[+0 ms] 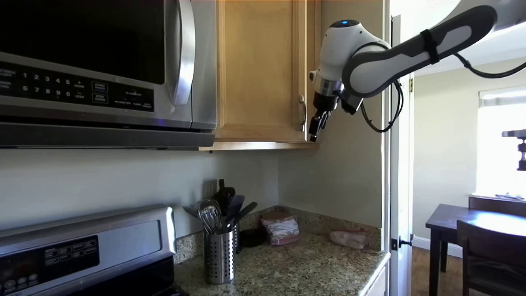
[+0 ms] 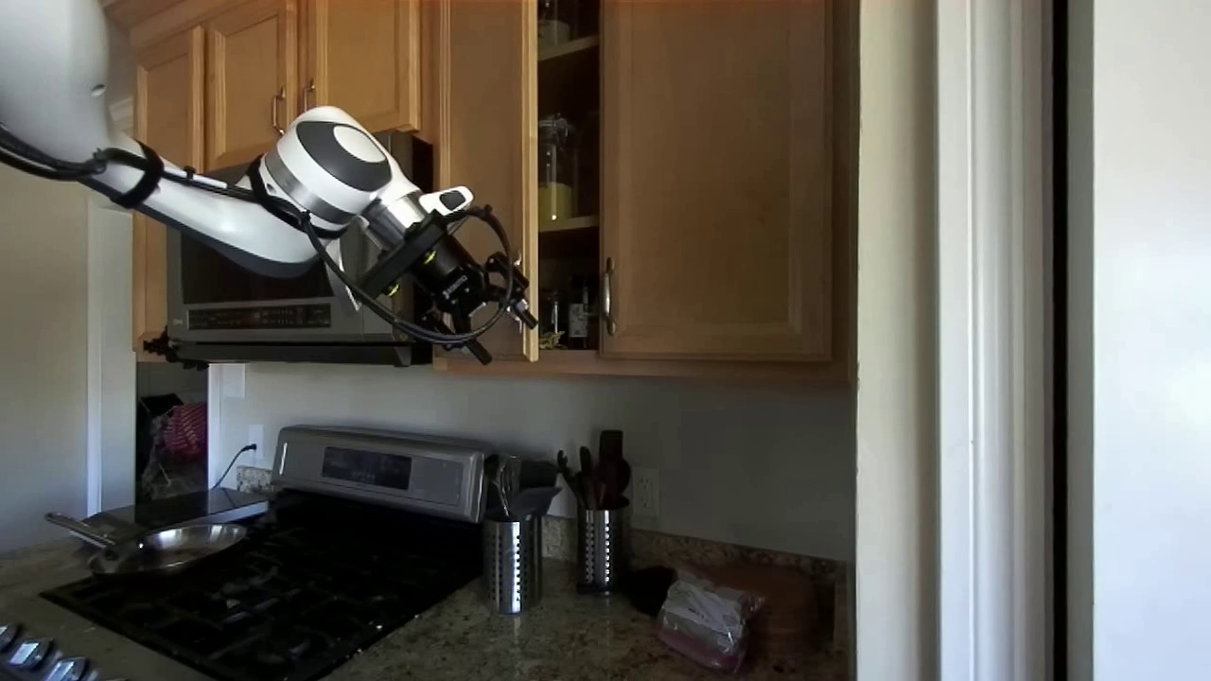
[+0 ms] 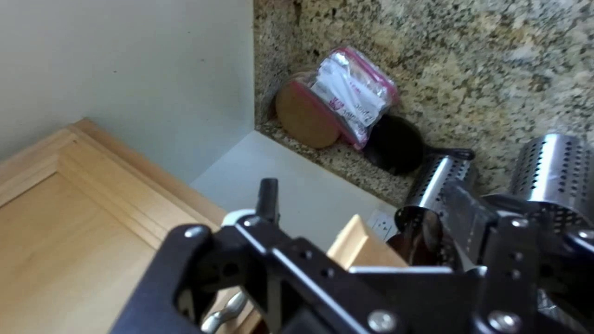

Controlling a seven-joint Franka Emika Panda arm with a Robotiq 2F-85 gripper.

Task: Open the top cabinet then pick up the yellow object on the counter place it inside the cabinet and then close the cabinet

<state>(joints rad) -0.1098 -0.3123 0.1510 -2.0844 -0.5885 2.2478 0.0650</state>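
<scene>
Your claw (image 2: pixel 505 337) gapes wide beside the ajar top cabinet (image 1: pixel 259 68), contact unclear; a bag (image 1: pixel 280 229) lies near the counter's (image 1: pixel 287 265) back corner.

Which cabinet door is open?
The door just right of the microwave, by the gripper: it stands swung outward, shelves showing past its edge; the other doors look shut.

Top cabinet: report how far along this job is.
So far: the top cabinet door stands partly open; a small yellow item inside may be the task's, already placed. In hand: nothing gripped; the open gripper hangs beside the door. Left: likely closing that door, still ajar.
</scene>
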